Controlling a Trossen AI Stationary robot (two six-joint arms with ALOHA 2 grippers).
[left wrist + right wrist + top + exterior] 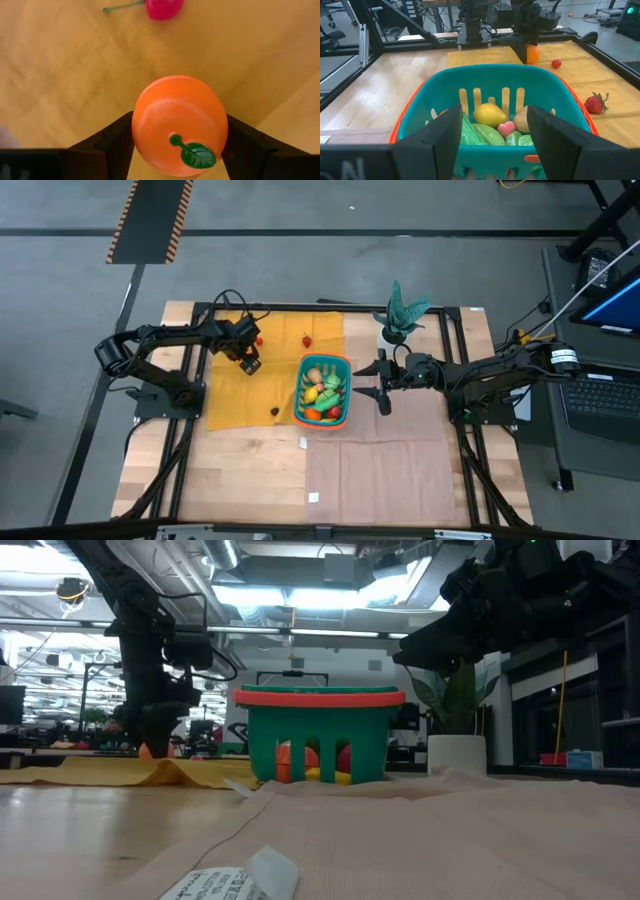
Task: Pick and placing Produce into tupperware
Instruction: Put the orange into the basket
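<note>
A toy orange with a green leaf sits between the fingers of my left gripper on the yellow cloth, left of the teal basket. From the right wrist view the orange shows under that gripper. A cherry lies just beyond it, a strawberry farther right. The basket holds several produce pieces, among them a lemon. My right gripper hovers open at the basket's right side, touching nothing. My left gripper pinches the orange between its two fingers, one on each side of its round body, coming from above and pointing down. The leaf end faces up toward the wrist. Whether the orange rests on the cloth or is lifted just clear, I cannot tell.
A potted green plant stands behind the right gripper. A small dark piece lies on the yellow cloth near the basket. A tan cloth covers the near right of the table; two paper tags lie along its left edge.
</note>
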